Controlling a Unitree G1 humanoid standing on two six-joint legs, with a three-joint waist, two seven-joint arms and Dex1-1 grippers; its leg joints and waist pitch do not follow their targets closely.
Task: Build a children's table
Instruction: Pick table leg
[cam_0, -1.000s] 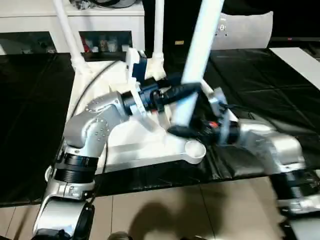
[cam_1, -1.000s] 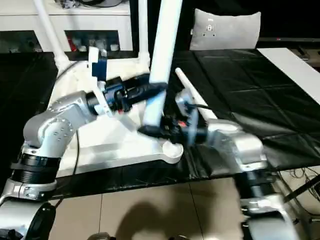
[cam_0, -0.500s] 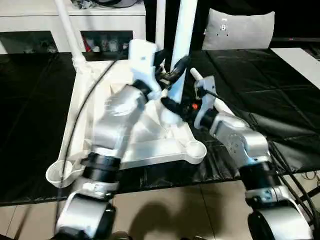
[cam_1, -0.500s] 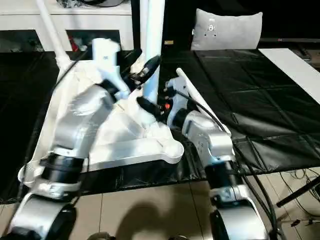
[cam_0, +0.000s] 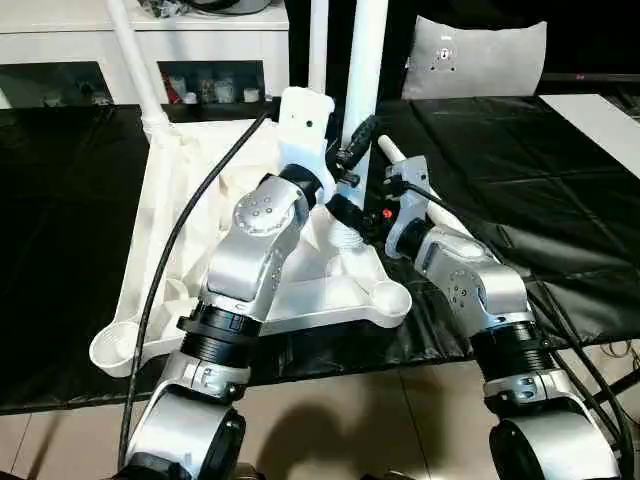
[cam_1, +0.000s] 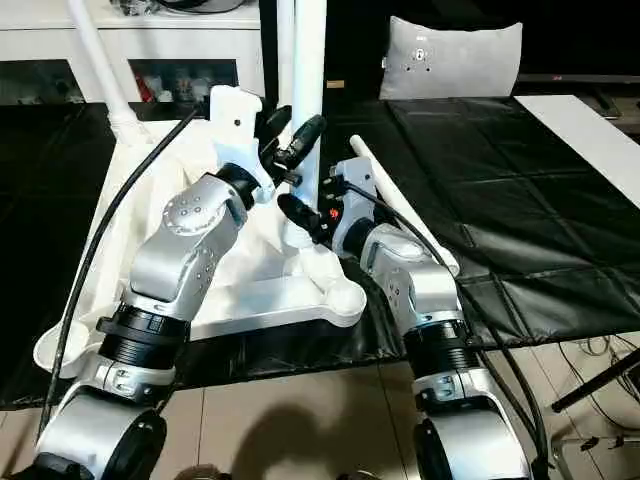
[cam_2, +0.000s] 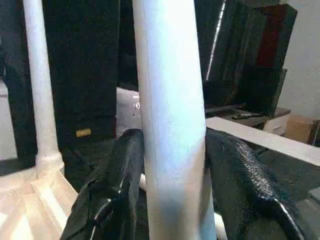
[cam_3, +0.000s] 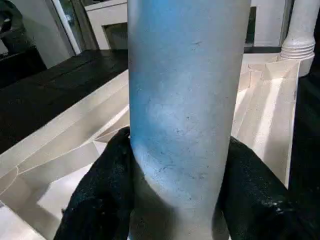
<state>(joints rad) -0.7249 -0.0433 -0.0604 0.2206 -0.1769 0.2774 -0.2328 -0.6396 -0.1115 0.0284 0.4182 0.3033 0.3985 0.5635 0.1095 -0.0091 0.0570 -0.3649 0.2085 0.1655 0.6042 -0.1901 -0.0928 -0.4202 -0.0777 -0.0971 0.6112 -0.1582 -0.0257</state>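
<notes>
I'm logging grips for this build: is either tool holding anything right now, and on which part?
Both hold the same upright white leg. The right tool clamps it near its lower end, the left tool a little higher up the tube.

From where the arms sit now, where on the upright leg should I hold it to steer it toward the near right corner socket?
Low on the straight shaft of the upright leg, gripped across its width from the side. The round tube fits between the fingers, as where the left gripper and right gripper clamp it now. The near right corner socket lies open just below.
</notes>
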